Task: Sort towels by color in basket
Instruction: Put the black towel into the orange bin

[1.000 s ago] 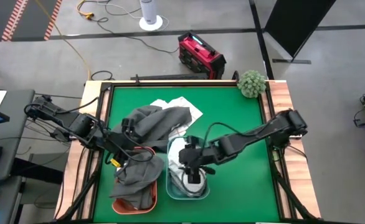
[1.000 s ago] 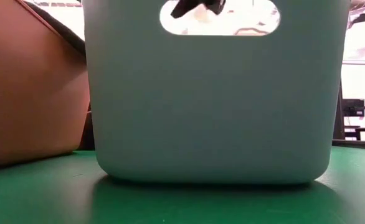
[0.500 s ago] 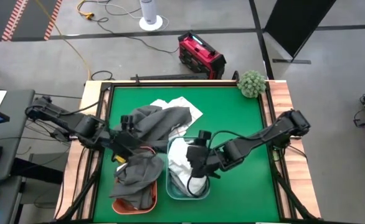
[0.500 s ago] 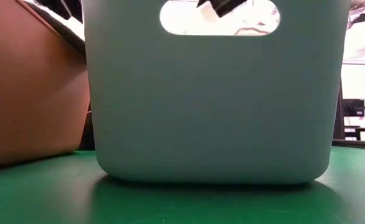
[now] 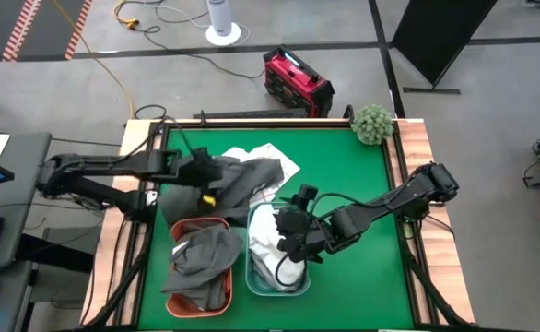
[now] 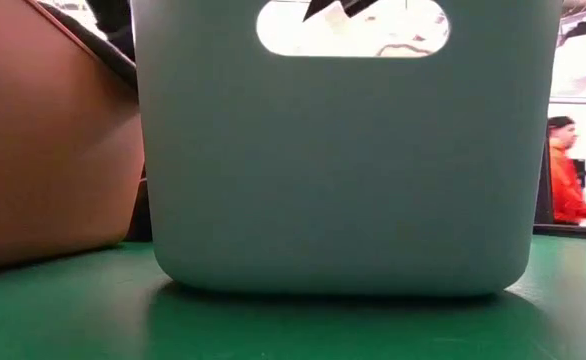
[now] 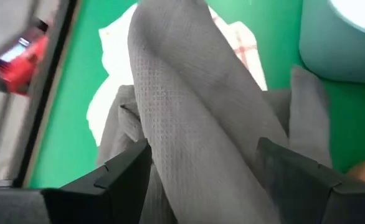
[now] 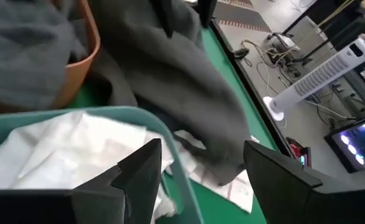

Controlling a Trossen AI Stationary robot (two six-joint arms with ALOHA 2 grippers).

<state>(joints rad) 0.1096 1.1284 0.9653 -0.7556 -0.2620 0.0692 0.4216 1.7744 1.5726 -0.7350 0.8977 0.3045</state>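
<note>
Left wrist view, waffle-weave grey towel [image 7: 195,118], soft folds, rounded teal basket [image 7: 341,43].

Grey concrete floor [image 5: 491,111] beyond the table; a red-and-black boxy case [image 5: 297,83] at twelve o'clock, a white tower fan [image 5: 222,20] further off.

A grey waffle-textured towel [image 7: 195,124] fills the middle of the picture, running up in a long fold between the left gripper's [image 7: 201,180] two dark fingers [image 7: 117,180], which stand apart on either side of it. Beyond it a white towel with red check lines [image 7: 241,46] lies flat on the green table [image 7: 70,106]. A pale teal basket [image 7: 341,43] stands close by, and a red box [image 7: 20,56] shows past the table's edge.
</note>
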